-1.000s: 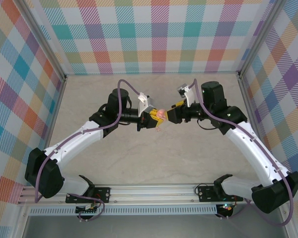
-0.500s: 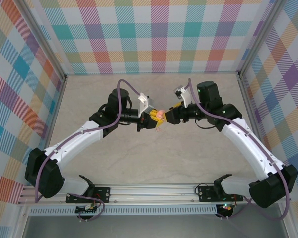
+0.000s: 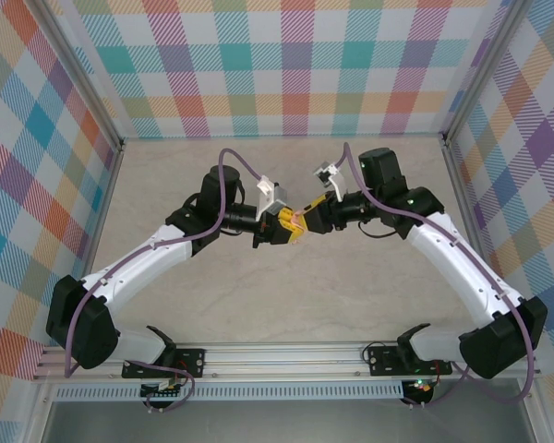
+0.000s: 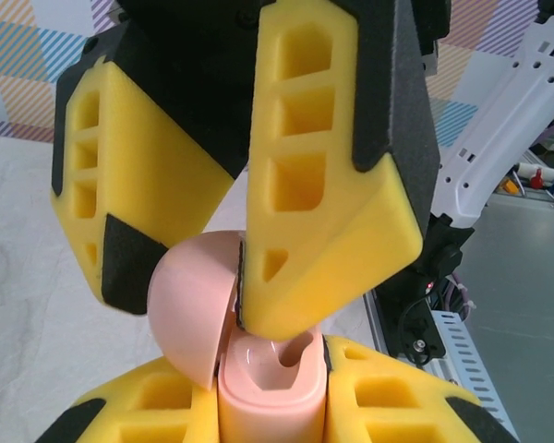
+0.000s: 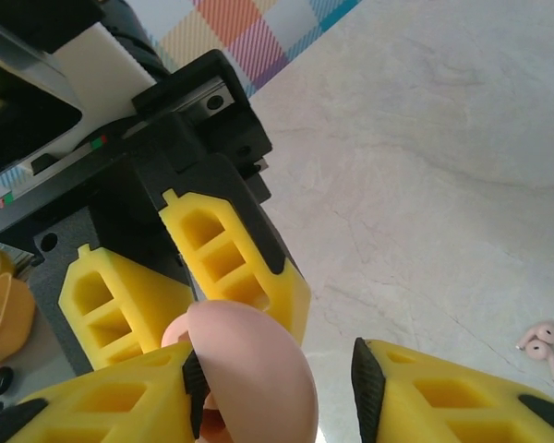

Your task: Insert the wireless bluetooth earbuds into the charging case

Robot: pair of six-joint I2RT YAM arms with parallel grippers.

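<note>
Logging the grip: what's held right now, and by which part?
The left gripper clamps the pink charging case by its lower body; the right gripper straddles its open lid, not visibly clamped.

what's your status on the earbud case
Left pincer shut on small pink rounded plastic charging case, hinged lid open. Right pincer open, one finger against lid. Two small pink plastic earbuds on pale table, not yet in.

Pastel plaid walls around a pale marble tabletop.
</note>
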